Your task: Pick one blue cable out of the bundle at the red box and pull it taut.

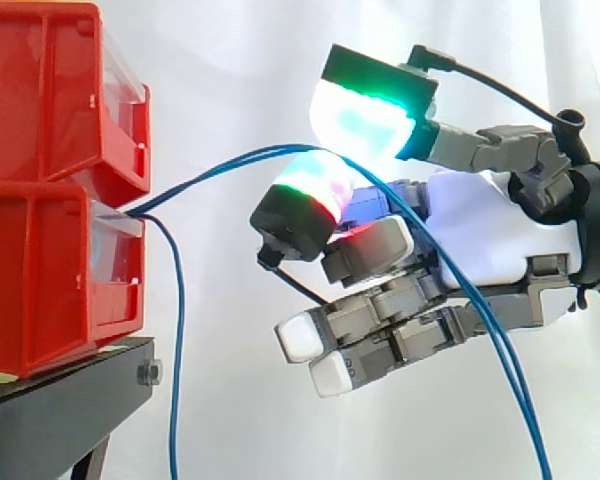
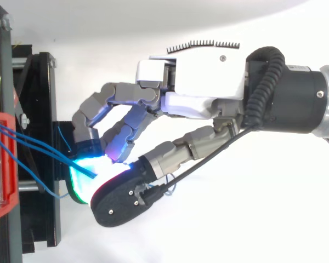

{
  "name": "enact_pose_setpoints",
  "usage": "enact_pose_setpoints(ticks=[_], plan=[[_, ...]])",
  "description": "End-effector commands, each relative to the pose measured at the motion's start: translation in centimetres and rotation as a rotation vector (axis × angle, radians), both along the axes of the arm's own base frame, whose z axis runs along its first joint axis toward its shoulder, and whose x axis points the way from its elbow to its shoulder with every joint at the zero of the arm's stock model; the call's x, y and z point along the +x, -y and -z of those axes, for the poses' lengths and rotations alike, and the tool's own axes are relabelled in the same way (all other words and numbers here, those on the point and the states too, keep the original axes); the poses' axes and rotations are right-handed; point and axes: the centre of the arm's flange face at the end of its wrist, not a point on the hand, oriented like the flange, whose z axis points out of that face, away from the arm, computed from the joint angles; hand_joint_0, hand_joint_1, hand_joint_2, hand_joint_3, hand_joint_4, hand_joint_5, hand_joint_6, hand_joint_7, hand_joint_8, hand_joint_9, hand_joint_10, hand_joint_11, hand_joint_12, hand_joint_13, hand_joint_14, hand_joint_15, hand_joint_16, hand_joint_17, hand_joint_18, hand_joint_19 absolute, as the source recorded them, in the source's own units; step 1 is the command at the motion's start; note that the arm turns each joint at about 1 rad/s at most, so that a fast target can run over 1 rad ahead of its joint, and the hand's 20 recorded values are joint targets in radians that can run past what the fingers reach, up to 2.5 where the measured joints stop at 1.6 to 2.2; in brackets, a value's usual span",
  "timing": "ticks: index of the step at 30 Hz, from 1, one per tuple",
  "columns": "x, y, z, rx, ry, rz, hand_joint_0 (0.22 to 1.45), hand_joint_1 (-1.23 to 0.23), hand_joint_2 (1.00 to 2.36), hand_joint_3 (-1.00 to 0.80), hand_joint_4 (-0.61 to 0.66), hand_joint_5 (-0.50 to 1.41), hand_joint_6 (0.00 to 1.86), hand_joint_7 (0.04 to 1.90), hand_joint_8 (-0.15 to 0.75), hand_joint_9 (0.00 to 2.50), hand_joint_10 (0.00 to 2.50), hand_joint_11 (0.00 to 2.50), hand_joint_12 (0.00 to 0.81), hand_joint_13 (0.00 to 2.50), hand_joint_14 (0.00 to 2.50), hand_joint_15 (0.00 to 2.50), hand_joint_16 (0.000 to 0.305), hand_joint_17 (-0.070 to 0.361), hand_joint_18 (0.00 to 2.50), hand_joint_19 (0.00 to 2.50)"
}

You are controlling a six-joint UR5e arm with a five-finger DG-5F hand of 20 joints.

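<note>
- Side view: three blue strands leave the gap between the two bins. Two of them, the blue cables (image 1: 265, 151), run side by side in an arc up and right to the hand (image 1: 480, 230).
- These two pass between the thumb pad (image 1: 365, 115), glowing green and cyan, and the curled fingers (image 1: 305, 200) below it, glowing red and green. The pads close on them in a pinch.
- Past the pinch the pair slopes down across the palm to the lower right edge.
- One hanging cable (image 1: 178, 330) drops straight down beside the lower bin, apart from the hand.
- The lower fingers, white at the tips, reach left and hold nothing.
- Two red bins stand stacked: the upper bin (image 1: 50, 90) on the lower bin (image 1: 40, 280), on one black stand (image 1: 60, 410), before a white curtain (image 1: 230, 60).
- Top view: the blue cables (image 2: 33, 145) cross from the red bin's edge to the glowing pads.
</note>
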Motion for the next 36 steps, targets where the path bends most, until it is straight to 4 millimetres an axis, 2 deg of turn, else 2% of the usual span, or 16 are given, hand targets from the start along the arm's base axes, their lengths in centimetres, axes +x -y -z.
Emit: enact_pose_setpoints(ticks=[1, 7, 14, 20, 24, 27, 32, 36], plan=[[-0.02, 0.03, -0.05, -0.001, 0.000, 0.000, 0.64, -0.82, 1.01, -0.29, 0.06, -0.16, 0.91, 1.06, 0.267, 1.06, 0.01, 1.43, 0.334, 0.73, 0.02, 0.48, 0.050, 0.113, 0.54, 0.41], [0.00, 0.02, 0.06, -0.001, -0.002, 0.000, 0.74, -0.89, 1.00, -0.50, -0.02, -0.16, 0.91, 1.05, 0.268, 1.02, 0.01, 1.42, 0.328, 0.72, 0.02, 0.46, 0.050, 0.113, 0.55, 0.36], [0.01, -0.09, 0.06, -0.001, -0.002, -0.001, 0.74, -0.89, 1.00, -0.50, -0.04, -0.17, 0.91, 1.06, 0.267, 1.06, 0.01, 1.45, 0.324, 0.71, 0.02, 0.46, 0.050, 0.112, 0.55, 0.36], [0.00, 0.02, 0.06, 0.001, -0.002, 0.000, 0.77, -0.90, 1.00, -0.50, -0.11, -0.17, 0.92, 1.03, 0.243, 1.05, 0.01, 1.45, 0.324, 0.72, 0.02, 0.45, 0.050, 0.112, 0.55, 0.33], [0.00, 0.02, 0.06, 0.002, -0.002, 0.000, 0.79, -0.93, 1.00, -0.50, -0.07, -0.19, 0.93, 1.03, 0.203, 0.99, 0.01, 1.43, 0.316, 0.70, 0.02, 0.44, 0.049, 0.111, 0.56, 0.30], [-0.02, 0.03, -0.05, 0.002, 0.000, 0.000, 0.77, -0.95, 1.00, -0.50, -0.04, -0.20, 0.93, 0.98, 0.202, 0.94, 0.01, 1.41, 0.314, 0.68, 0.02, 0.44, 0.049, 0.111, 0.56, 0.29], [-0.02, 0.03, -0.05, -0.001, 0.000, 0.000, 0.64, -1.03, 1.00, -0.50, 0.01, -0.22, 0.93, 0.95, 0.218, 0.88, 0.00, 1.43, 0.318, 0.65, 0.02, 0.46, 0.050, 0.112, 0.53, 0.31], [-0.01, -0.09, -0.05, -0.001, 0.000, -0.001, 0.59, -1.01, 1.00, -0.50, 0.02, -0.22, 0.93, 0.93, 0.237, 0.90, 0.00, 1.43, 0.323, 0.65, 0.02, 0.47, 0.051, 0.115, 0.51, 0.34]])
